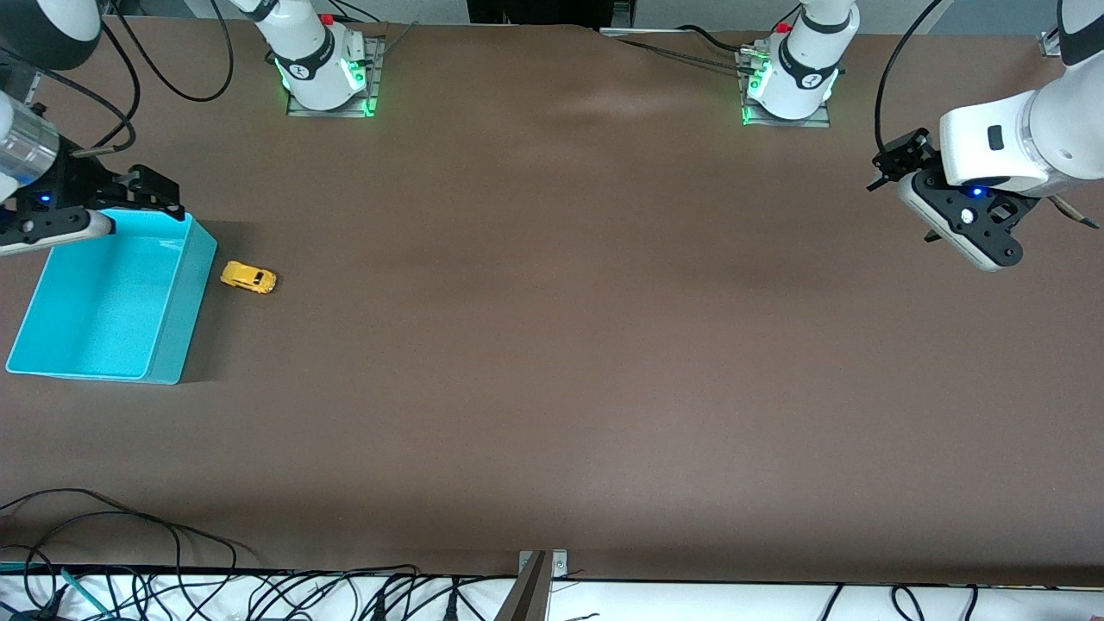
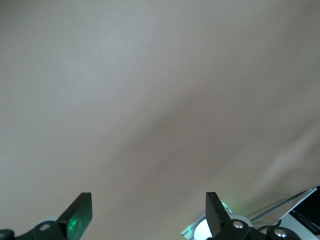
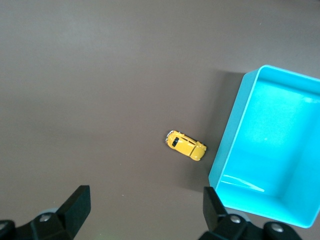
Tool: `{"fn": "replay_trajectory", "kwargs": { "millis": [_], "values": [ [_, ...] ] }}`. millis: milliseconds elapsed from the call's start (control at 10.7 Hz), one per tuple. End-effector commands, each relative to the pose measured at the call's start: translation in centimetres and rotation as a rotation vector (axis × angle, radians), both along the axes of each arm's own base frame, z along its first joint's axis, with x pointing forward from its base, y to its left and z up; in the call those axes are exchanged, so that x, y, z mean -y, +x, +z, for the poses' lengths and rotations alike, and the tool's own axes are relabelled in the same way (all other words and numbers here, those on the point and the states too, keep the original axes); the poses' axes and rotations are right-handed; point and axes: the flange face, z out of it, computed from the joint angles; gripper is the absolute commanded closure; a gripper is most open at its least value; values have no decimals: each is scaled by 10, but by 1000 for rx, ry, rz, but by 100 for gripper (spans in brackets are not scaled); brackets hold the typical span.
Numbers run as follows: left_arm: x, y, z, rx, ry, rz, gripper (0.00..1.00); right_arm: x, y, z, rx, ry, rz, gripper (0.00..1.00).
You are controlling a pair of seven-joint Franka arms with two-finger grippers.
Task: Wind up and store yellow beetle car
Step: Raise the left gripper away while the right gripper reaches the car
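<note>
The yellow beetle car (image 1: pixel 248 277) stands on the brown table just beside the turquoise bin (image 1: pixel 185 302), toward the right arm's end. The bin holds nothing. In the right wrist view the car (image 3: pixel 186 145) lies close to the bin's wall (image 3: pixel 225 150). My right gripper (image 3: pixel 145 192) is open and empty; it hangs over the bin's rim farthest from the front camera (image 1: pixel 65 226). My left gripper (image 2: pixel 149 197) is open and empty, raised over bare table at the left arm's end (image 1: pixel 970 228), and waits there.
The two arm bases with green lights (image 1: pixel 326 73) (image 1: pixel 789 82) stand along the table edge farthest from the front camera. Loose cables (image 1: pixel 259 586) run along the nearest edge. Bare brown table lies between the car and the left arm.
</note>
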Motion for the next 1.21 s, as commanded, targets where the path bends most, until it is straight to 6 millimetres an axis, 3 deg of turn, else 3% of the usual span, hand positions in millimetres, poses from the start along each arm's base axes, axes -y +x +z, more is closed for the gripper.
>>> {"fn": "replay_trajectory", "kwargs": {
  "millis": [0,280,466,559,652,839,1025,1118],
  "values": [
    [10,-2,6,-17,11,71,0,1,-27,-30,-30,16,8,0],
    [8,-1,4,-20,10,74,0,1,-36,-55,-84,29,144,0],
    [7,0,2,-25,9,75,0,1,-44,-81,-121,47,252,0],
    [23,-6,4,-20,22,52,0,2,-48,-96,-119,55,318,0],
    [17,-6,1,-17,59,72,0,3,-51,-110,-110,63,390,0],
    [3,-10,-1,-26,7,132,0,16,-53,-131,-82,75,530,0],
    [7,-31,12,59,25,178,0,31,-45,-151,-41,80,700,0],
    [7,-31,10,89,37,279,0,40,-40,-163,-26,80,767,0]
  ]
}}
